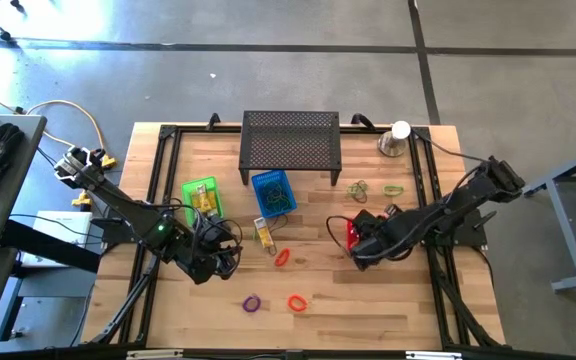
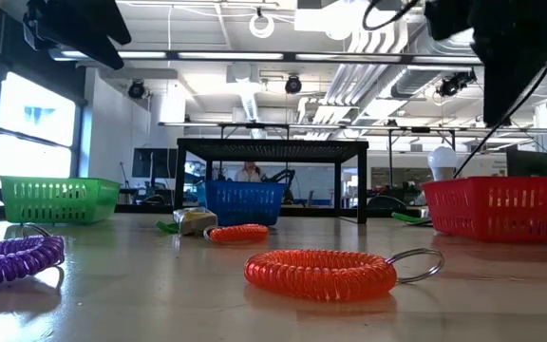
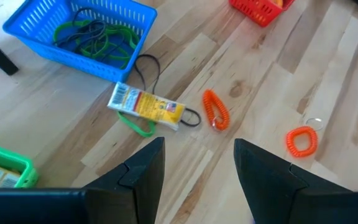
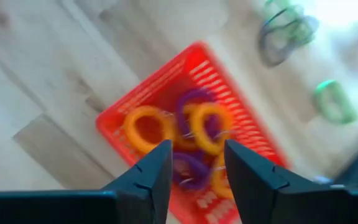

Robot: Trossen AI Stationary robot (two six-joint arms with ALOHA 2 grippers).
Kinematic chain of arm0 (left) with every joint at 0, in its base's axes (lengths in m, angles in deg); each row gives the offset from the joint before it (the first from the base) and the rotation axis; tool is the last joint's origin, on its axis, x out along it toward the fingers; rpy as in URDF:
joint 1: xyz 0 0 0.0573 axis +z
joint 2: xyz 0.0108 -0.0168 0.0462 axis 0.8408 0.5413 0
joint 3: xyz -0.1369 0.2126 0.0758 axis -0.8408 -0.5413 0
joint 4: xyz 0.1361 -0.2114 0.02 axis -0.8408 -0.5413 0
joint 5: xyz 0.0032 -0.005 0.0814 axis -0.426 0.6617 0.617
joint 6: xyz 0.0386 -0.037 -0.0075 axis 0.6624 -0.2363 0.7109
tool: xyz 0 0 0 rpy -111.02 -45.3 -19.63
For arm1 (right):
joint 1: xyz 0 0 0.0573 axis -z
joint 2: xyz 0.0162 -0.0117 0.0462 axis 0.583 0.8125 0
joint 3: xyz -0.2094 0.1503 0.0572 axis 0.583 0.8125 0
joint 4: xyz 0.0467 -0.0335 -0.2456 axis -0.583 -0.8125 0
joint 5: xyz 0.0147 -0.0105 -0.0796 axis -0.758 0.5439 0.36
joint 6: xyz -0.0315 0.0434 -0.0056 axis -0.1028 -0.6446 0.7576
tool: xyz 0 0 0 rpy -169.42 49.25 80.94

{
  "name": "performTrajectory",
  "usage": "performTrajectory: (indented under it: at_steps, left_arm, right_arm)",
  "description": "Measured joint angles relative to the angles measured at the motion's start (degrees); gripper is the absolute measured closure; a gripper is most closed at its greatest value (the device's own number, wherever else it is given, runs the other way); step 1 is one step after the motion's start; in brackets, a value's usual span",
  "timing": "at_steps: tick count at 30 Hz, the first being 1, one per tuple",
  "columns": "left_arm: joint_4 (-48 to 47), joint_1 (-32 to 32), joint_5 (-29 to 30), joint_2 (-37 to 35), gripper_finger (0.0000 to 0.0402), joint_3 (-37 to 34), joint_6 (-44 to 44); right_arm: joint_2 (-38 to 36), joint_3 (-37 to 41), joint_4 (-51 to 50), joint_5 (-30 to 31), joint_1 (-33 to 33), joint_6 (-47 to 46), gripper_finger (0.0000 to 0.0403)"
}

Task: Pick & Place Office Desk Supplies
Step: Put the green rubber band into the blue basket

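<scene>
My right gripper (image 4: 196, 146) hangs open over the red basket (image 4: 135, 99), which holds yellow-orange coils (image 4: 145, 127) and purple coils (image 4: 191, 102); nothing shows between its fingers. My left gripper (image 3: 197, 146) stands open above bare table near the left front, empty. Ahead of it a yellow packet (image 3: 146, 104) lies flat on a green band (image 3: 138, 126), with a red-orange coil (image 3: 216, 111) beside it. An orange coil (image 1: 297, 302) and a purple coil (image 1: 252, 303) lie near the front edge. Green bands (image 1: 394, 189) lie at the far right.
A blue basket (image 1: 273, 193) with bands and a green basket (image 1: 201, 195) with a packet stand mid-table. The black perforated stand (image 1: 291, 140) is at the far edge, a silver cup with a white ball (image 1: 396, 138) at the far right. Black frame rails run along both sides.
</scene>
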Motion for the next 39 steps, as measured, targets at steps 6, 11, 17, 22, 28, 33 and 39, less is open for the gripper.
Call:
performTrajectory:
  at_steps: [6, 11, 17, 22, 28, 33, 39]
  left_arm:
    - [1.8, 0.0, 0.0, 0.0, 0.0215, 0.0, -0.1]
    - [2.8, -0.1, 0.0, 0.0, 0.0215, 0.0, -0.1]
    - [2.7, -0.7, 0.0, 0.0, 0.0215, -0.1, 0.3]
    - [2.7, -1.2, -0.1, 0.0, 0.0215, -0.1, 2.5]
    - [2.7, -1.6, 0.0, 0.0, 0.0215, -0.1, 3.5]
    - [2.7, -1.6, 0.0, 0.0, 0.0215, -0.1, 3.5]
    - [2.7, -1.6, 0.0, 1.5, 0.0215, -0.1, 3.5]
  right_arm:
    - [0.0, -7.3, -8.0, 3.8, 6.2, 6.2, 0.0282]
    - [-0.8, -7.5, -6.1, 1.6, 19.4, 18.4, 0.028]
    - [-0.7, -2.9, 6.5, -5.7, 31.8, 35.2, 0.0279]
    - [-0.7, 1.3, 13.4, -9.3, 35.7, 47.7, 0.0279]
    - [-0.7, 6.4, 19.8, -11.9, 39.2, 54.9, 0.0279]
    - [-0.7, 8.8, 25.6, -13.5, 41.9, 54.5, 0.0278]
    - [-0.5, 10.2, 27.8, -14.4, 43.1, 54.2, 0.024]
